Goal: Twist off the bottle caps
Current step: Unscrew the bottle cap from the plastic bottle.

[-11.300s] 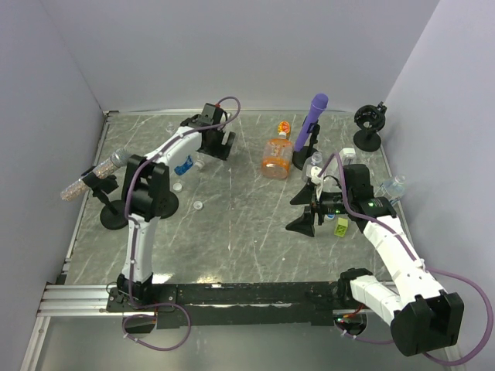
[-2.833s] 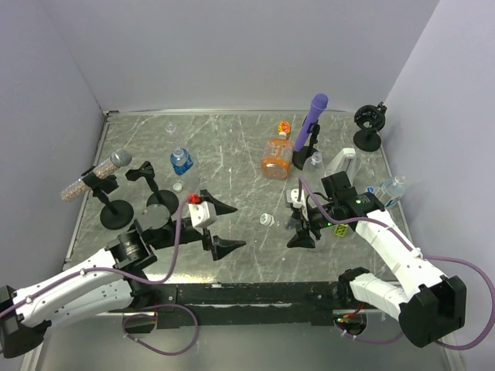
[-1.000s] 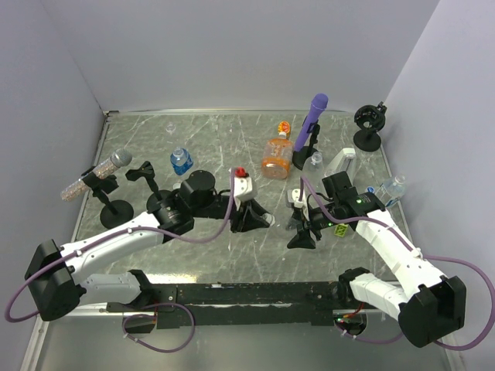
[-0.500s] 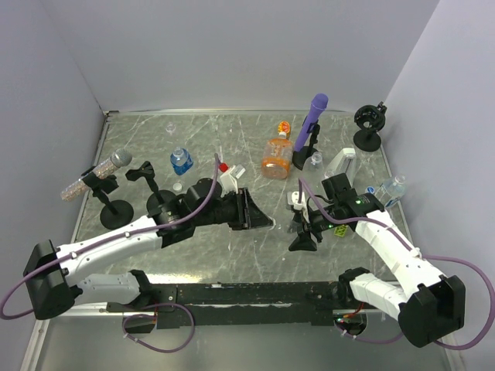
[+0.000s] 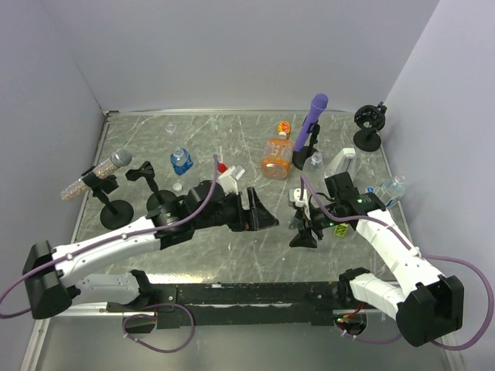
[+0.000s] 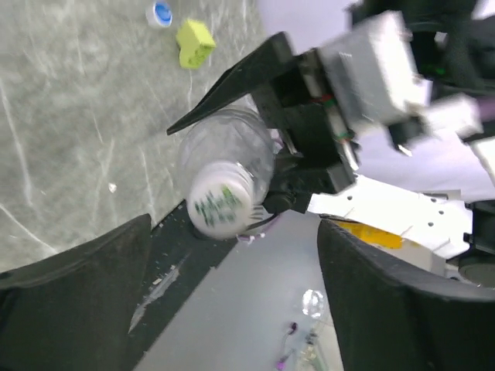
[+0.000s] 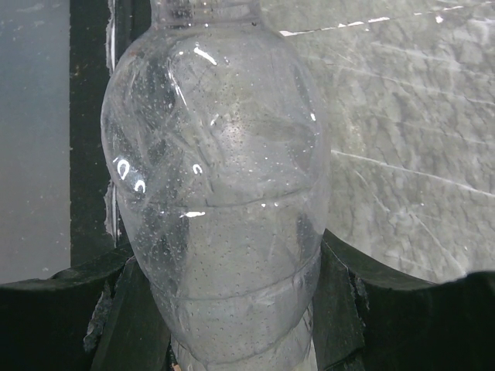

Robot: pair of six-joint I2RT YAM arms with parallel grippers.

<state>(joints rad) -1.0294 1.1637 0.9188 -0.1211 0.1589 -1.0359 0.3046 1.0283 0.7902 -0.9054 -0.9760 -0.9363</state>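
Note:
My right gripper (image 5: 303, 226) (image 7: 232, 297) is shut on the body of a clear bottle (image 7: 216, 193) (image 5: 297, 219), held low over the table. Its white cap with green print (image 6: 220, 205) faces the left wrist camera and sits on the neck. My left gripper (image 5: 267, 218) (image 6: 234, 232) is open just left of that cap, its fingers (image 6: 77, 286) wide apart with nothing between them. A blue-labelled bottle (image 5: 181, 161) stands at the back left and an orange bottle (image 5: 274, 157) at the back centre. Another clear bottle (image 5: 393, 188) lies at the right wall.
A purple microphone-like stick (image 5: 313, 116) stands just right of the orange bottle. A yellow-green block (image 5: 338, 229) (image 6: 194, 41) and a blue cap (image 6: 160, 13) lie beside the right arm. A microphone on a black stand (image 5: 97, 174) is at the left, a loose white cap (image 5: 177, 186) beside it.
My left gripper has gone from shut to open and edged right toward the bottle's cap. The right gripper has kept still with the bottle.

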